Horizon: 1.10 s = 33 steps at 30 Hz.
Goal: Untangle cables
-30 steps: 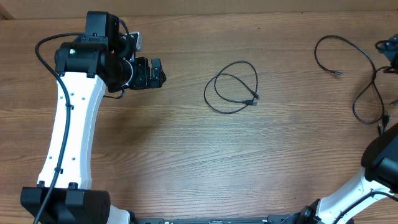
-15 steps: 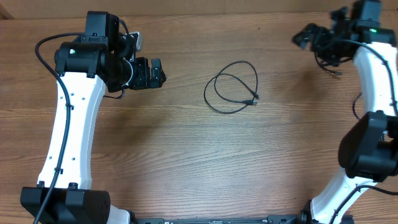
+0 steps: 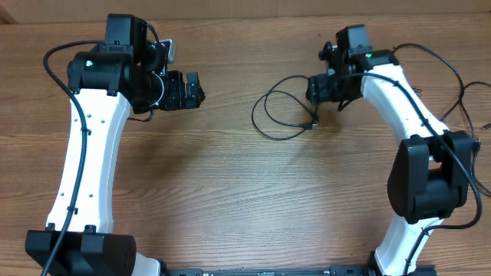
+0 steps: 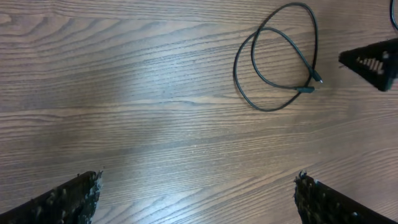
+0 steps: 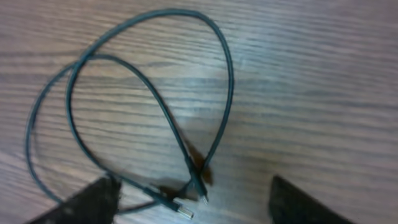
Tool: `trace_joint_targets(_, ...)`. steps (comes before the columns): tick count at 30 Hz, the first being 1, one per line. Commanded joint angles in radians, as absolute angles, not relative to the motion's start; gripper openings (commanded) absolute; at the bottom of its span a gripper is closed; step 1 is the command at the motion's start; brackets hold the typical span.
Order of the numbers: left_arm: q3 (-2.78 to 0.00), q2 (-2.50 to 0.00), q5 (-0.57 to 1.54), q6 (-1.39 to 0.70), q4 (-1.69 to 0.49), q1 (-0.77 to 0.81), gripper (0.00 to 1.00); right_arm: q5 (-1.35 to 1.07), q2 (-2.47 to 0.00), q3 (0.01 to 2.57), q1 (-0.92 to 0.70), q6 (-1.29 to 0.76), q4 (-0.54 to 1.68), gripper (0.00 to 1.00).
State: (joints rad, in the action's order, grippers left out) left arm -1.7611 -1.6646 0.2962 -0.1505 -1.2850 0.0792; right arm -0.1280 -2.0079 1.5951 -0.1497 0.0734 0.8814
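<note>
The overhead camera looks straight down on the table [image 3: 230, 192] from well above, taking in the whole workspace with the cable [image 3: 285, 107] right of centre. The left wrist camera looks down from farther off, its fingers [image 4: 68, 199] at the bottom corners and the cable at upper right. The right wrist camera sits close over that same cable, slightly blurred, so all three views share it.

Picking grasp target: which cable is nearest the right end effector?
The looped cable mid-table, its plug ends right beside the right end effector. The other cable lies off toward the table's right edge, past that arm.
</note>
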Motion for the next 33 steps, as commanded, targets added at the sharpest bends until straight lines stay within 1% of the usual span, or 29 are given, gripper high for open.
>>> trace_joint_targets(1, -1.782, -1.647, 0.304, -0.138, -1.282, 0.086, 1.00, -0.105, -2.011, 1.527, -0.145, 0.080, 0.833, 0.70)
trace_joint_targets(7, -1.782, -1.647, 0.304, -0.138, -1.282, 0.086, 1.00, -0.105, -2.012, 1.447, -0.145, 0.080, 0.761, 0.71)
trace_joint_targets(9, -1.782, -1.647, 0.304, -0.138, -1.282, 0.086, 1.00, -0.105, -2.013, 1.407, -0.145, 0.080, 0.713, 0.73)
trace_joint_targets(11, -1.782, -1.647, 0.304, -0.138, -1.282, 0.086, 1.00, -0.105, -2.023, 1.391, -0.145, 0.080, 0.700, 0.72)
trace_joint_targets(13, -1.782, -1.647, 0.304, -0.138, -1.282, 0.086, 1.00, -0.106, -2.037, 1.386, -0.145, 0.075, 0.690, 0.68)
trace_joint_targets(17, -1.782, -1.647, 0.304, -0.138, -1.282, 0.086, 1.00, -0.114, -2.088, 1.385, -0.145, 0.022, 0.659, 0.66)
trace_joint_targets(21, -1.782, -1.647, 0.304, -0.138, -1.282, 0.086, 1.00, -0.116, -2.097, 1.385, -0.146, 0.019, 0.651, 0.62)
trace_joint_targets(26, -1.782, -1.647, 0.304, -0.138, -1.282, 0.086, 1.00, -0.104, -2.104, 1.380, -0.146, 0.027, 0.645, 0.45)
trace_joint_targets(27, -1.782, -1.647, 0.304, -0.138, -1.282, 0.086, 1.00, -0.100, -2.107, 1.378, -0.146, 0.027, 0.640, 0.39)
trace_joint_targets(33, -1.782, -1.647, 0.304, -0.138, -1.282, 0.086, 1.00, -0.009, -2.123, 1.374, -0.147, 0.027, 0.645, 0.38)
